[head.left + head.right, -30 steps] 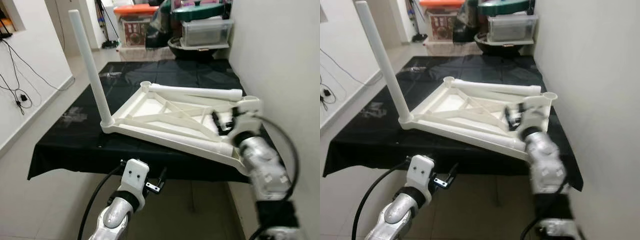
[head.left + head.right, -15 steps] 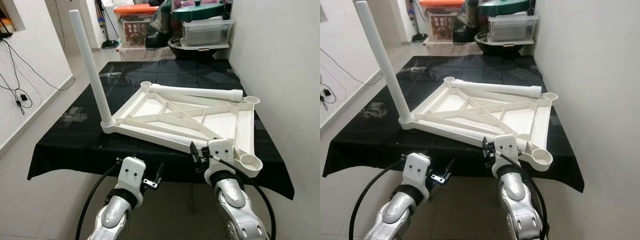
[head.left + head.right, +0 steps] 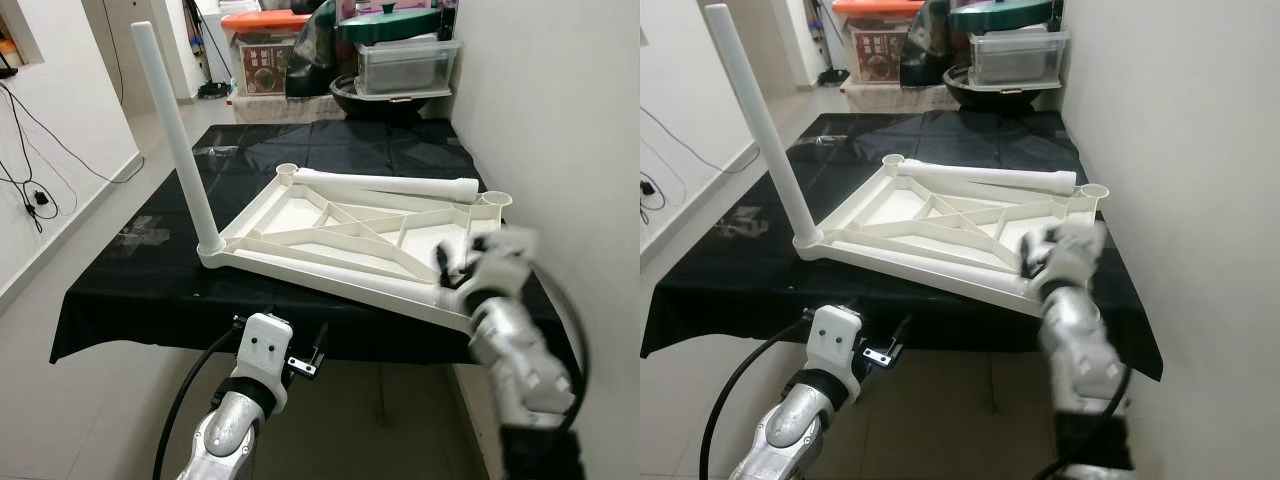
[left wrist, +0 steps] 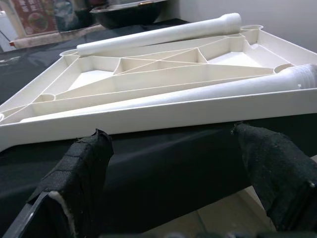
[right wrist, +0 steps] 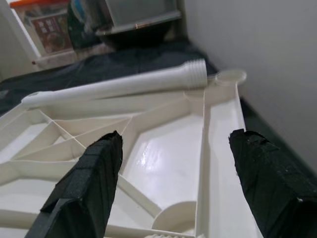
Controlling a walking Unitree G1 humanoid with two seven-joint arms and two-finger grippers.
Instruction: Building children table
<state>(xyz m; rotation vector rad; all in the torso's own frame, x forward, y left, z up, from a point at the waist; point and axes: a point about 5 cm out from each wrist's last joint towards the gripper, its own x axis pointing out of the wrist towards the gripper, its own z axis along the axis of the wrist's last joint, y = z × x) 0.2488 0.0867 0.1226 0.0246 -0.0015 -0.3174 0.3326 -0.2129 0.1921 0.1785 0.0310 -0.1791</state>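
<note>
A white children's table top (image 3: 340,225) lies upside down on a black-covered table (image 3: 150,280). One white leg (image 3: 175,130) stands upright in its near left corner. A second leg (image 3: 385,184) lies along its far edge. A third leg (image 4: 208,89) rests along its near edge. My right gripper (image 5: 176,141) is open over the near right corner of the top, with nothing between its fingers (image 5: 89,183); the arm is blurred in the left eye view. My left gripper (image 4: 168,136) is open at the table's front edge, level with the top's near rim.
A white wall (image 3: 560,120) runs close along the table's right side. Plastic storage boxes (image 3: 405,62) and a black bowl (image 3: 385,98) stand beyond the far end. Cables (image 3: 35,190) hang by the wall on the left, above bare floor.
My right arm has come down a little and shifted slightly over the near right corner. The left arm has barely moved.
</note>
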